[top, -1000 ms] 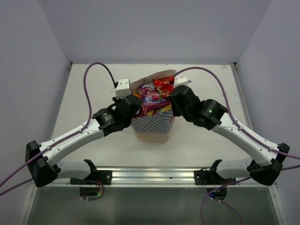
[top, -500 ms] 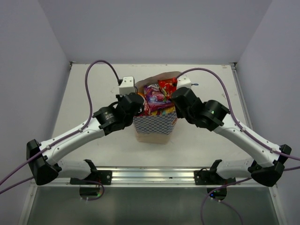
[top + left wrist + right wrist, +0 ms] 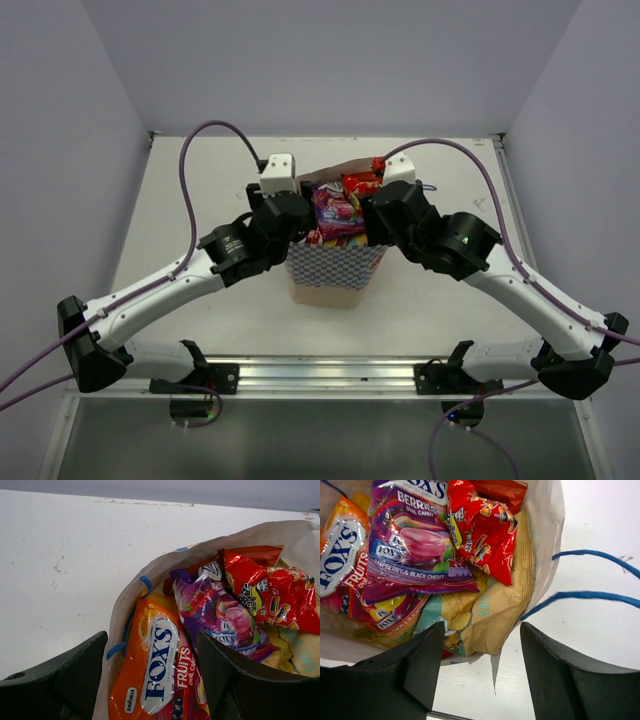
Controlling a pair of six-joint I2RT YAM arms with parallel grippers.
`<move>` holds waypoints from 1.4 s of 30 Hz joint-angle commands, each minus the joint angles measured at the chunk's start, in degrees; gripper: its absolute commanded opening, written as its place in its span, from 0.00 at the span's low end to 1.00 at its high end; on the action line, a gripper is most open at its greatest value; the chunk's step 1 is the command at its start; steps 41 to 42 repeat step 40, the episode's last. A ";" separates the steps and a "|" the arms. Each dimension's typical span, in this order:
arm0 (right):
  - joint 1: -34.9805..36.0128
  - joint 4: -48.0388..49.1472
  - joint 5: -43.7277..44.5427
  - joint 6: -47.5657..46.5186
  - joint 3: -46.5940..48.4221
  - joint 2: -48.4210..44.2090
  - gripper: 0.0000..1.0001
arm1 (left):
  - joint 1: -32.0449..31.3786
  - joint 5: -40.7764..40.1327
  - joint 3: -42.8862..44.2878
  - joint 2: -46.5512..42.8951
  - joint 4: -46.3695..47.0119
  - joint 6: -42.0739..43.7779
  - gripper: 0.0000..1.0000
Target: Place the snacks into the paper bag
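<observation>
Overhead, the paper bag (image 3: 335,270) stands in the middle of the table (image 3: 190,200), with the snacks (image 3: 338,208) heaped to its rim. The left gripper (image 3: 288,215) and right gripper (image 3: 380,215) sit close at either side, and how wide they stand cannot be told from here. The left wrist view shows its fingers (image 3: 55,680) spread wide and holding nothing. The bag's rim runs between them, an orange packet (image 3: 155,670) lies below, and bare table stretches beyond. The right wrist view shows that gripper's fingers just as wide and empty, a tan packet (image 3: 495,605) against the bag wall, and blue handles (image 3: 590,575) sticking out over open table.

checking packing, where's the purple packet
In both wrist views the purple packet lies inside the paper bag, between the orange packet and the red packet.
</observation>
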 commanded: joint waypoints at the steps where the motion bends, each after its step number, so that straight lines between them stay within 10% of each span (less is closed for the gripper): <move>1: 0.29 1.16 2.83 -0.54 4.29 -1.90 0.67 | -0.39 -1.83 3.53 -0.31 4.94 2.24 0.76; 12: 0.29 -1.31 6.78 -1.77 7.64 -4.62 0.77 | -0.65 -11.30 7.31 -3.11 8.78 8.12 0.81; 22: 0.29 3.52 24.10 -7.30 5.54 -15.42 0.78 | -0.65 -23.19 5.73 -17.78 32.89 36.06 0.91; 42: 0.20 5.72 26.83 -8.63 2.11 -22.02 0.78 | -0.48 -27.41 -0.95 -28.78 30.17 35.73 0.96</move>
